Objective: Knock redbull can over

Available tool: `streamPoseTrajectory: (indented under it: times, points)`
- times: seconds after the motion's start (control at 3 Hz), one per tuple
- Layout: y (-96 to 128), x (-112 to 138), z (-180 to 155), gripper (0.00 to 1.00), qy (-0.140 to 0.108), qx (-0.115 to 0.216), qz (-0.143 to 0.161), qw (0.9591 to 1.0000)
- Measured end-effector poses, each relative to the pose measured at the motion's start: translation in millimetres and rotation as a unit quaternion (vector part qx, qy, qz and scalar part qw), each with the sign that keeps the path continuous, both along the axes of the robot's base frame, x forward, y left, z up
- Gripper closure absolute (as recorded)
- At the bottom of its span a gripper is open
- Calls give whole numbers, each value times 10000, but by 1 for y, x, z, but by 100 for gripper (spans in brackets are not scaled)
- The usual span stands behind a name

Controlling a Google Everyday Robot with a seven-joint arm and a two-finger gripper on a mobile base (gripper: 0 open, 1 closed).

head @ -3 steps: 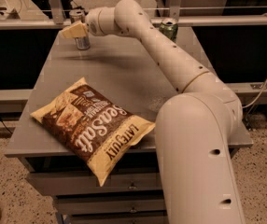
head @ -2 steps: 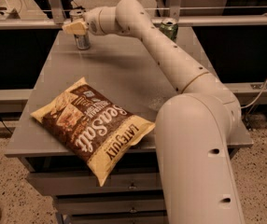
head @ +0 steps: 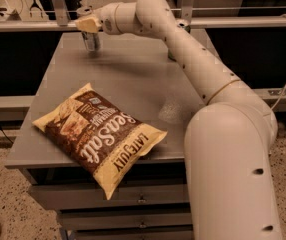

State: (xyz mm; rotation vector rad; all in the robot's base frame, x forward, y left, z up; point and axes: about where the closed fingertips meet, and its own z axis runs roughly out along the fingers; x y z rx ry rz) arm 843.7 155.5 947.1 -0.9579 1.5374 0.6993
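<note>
The redbull can (head: 90, 40), slim and silver-grey, stands upright at the far left part of the grey table (head: 128, 79). My gripper (head: 87, 24), with cream-coloured fingers, is right over the can's top and hides it. My white arm reaches across the table from the lower right. A wider green can (head: 183, 26) at the far edge is mostly hidden behind my arm.
A large brown and yellow chip bag (head: 100, 134) lies at the table's front left and overhangs the front edge. Drawers sit under the table. A metal rail (head: 233, 22) runs behind the table.
My gripper has shifted slightly toward the right over the can. The can still stands upright.
</note>
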Motion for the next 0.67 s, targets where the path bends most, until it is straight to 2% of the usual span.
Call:
streamPoseTrajectory:
  times: [0.33,0.67]
  points:
    - [-48,-41,26,100,-173,-279,264,9991]
    - [-88,-75,29,100,-147,-1023,503,9934]
